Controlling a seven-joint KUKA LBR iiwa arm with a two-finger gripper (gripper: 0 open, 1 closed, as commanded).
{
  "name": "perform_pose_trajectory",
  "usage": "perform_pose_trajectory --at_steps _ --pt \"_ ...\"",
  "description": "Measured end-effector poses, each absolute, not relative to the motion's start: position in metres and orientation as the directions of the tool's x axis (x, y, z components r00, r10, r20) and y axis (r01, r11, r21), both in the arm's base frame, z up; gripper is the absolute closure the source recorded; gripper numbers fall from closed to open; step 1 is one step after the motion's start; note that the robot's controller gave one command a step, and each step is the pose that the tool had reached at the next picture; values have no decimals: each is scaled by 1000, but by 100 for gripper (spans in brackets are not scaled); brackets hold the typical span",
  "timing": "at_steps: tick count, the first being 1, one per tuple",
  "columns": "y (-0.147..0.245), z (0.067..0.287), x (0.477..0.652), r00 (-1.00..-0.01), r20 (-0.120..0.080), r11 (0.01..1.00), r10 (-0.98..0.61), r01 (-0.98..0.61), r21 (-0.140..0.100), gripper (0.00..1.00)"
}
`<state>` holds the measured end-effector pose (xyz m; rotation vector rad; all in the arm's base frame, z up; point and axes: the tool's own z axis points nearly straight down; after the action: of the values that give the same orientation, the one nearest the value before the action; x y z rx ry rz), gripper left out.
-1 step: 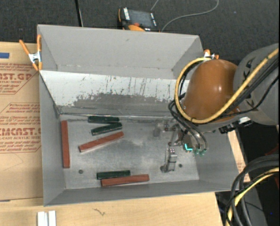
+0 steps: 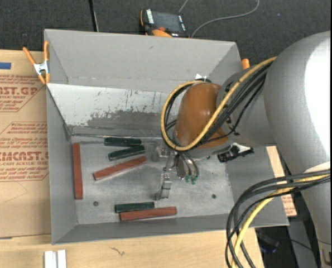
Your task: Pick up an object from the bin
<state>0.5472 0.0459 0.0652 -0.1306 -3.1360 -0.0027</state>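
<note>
Grey metal bin (image 2: 59, 177), scuffed floor, a few flat bars lying loose and no heap. The arm (image 2: 305, 121) comes in from the right, with an orange cover (image 2: 196, 113) and looped cables (image 2: 168, 113) at the wrist. The gripper (image 2: 166, 187) hangs low over the middle-right of the floor and points down at bare metal. Whether it is open or closed cannot be told from this angle. Nothing is seen held.

Bars in the bin:
- One long red-brown bar (image 2: 77, 171) lies along the left wall, well apart from the gripper.
- Two dark green bars (image 2: 124, 147) sit side by side at the far end, left of the gripper.
- A slanted red-brown bar (image 2: 120, 168) lies mid-floor, its right end near the gripper on the far-left side.
- At the near wall, a near dark green bar (image 2: 134, 207) lies just beside a near red-brown bar (image 2: 148, 213). Their right ends are just near-left of the gripper tip.

No bar is under the gripper. The closest candidates look like the near pair and the slanted bar, all to its left.

Step in hand, judged: lining up for a grasp, with nothing picked yet. To do it well, the gripper should shift left over one bar and turn to close across the narrow width, not along the length. It should take the bar around its middle so it lifts level. The slanted bar lies alone and looks the cleaner pick. The near pair lie tight together and close to the wall, so there is a risk of catching both or hitting the side.
</note>
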Motion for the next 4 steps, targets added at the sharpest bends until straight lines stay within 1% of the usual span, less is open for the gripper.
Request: perform_pose_trajectory --at_steps 1,2,3,4 --pt "117 79 592 -998 -6 998 62 62 5 0" --pt "150 71 578 -963 -6 963 -270 -270 0 0" --pt "148 71 579 -967 -5 967 -255 -255 2 0" --pt "159 70 554 -964 0 964 -267 -267 2 0"
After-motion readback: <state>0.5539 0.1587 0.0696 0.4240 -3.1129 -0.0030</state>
